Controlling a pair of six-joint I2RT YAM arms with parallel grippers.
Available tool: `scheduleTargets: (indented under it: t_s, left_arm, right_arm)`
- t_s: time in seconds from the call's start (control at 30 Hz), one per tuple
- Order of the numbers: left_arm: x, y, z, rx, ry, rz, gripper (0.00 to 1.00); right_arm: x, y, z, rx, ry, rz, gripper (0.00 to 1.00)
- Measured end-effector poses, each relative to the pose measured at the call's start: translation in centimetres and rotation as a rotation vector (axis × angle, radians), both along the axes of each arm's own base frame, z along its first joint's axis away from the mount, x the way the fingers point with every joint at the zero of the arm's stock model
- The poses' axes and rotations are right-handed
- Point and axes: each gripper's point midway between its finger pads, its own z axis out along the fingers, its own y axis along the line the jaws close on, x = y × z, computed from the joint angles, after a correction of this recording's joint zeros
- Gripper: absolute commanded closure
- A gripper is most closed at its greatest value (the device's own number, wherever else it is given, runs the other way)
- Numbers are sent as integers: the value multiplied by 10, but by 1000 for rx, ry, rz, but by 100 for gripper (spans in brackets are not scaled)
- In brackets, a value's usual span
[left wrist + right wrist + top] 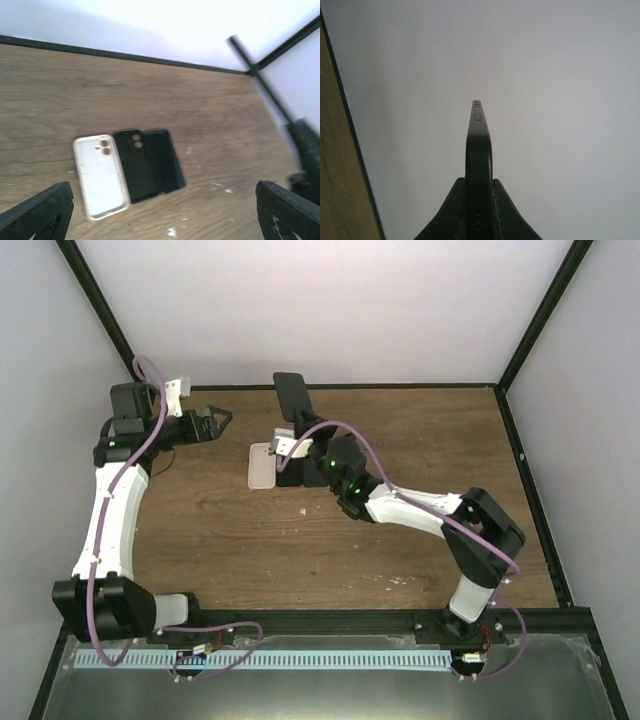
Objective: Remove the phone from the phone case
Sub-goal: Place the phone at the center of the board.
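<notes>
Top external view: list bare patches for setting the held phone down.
Free: wooden table right of the right arm, toward the back corner; the middle strip between it and the left arm. Crowded: white phone case and black case beside it, under the jaws holding the black phone.

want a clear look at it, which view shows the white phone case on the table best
Left wrist view: the white rectangular phone case lies whole on the wooden table, camera cutout clear. The top external view shows it small beside the right arm. The right wrist view misses it.
</notes>
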Motion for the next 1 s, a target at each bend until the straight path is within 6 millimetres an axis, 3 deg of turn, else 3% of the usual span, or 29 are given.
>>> scheduleTargets:
  t_s: [0.2,0.53,0.67,0.83,1.0]
  left_arm:
    - [-16,-31,22,-269,-6,-83,2]
    - [-25,-76,10,-489,132,-219,20]
    - [-28,-86,14,-520,134,-256,32]
    - [-29,-91,12,-543,137,-272,57]
    - [-29,-91,8,-562,153,-270,79]
  right_arm:
    - [-20,16,-14,-110,-155,-6,99]
    - [-59,37,11,-96,-305,27,99]
    - [-69,49,4,-107,-314,47,99]
    - [-80,64,-10,-135,-308,80,98]
    - [-85,68,-10,-137,-320,86,90]
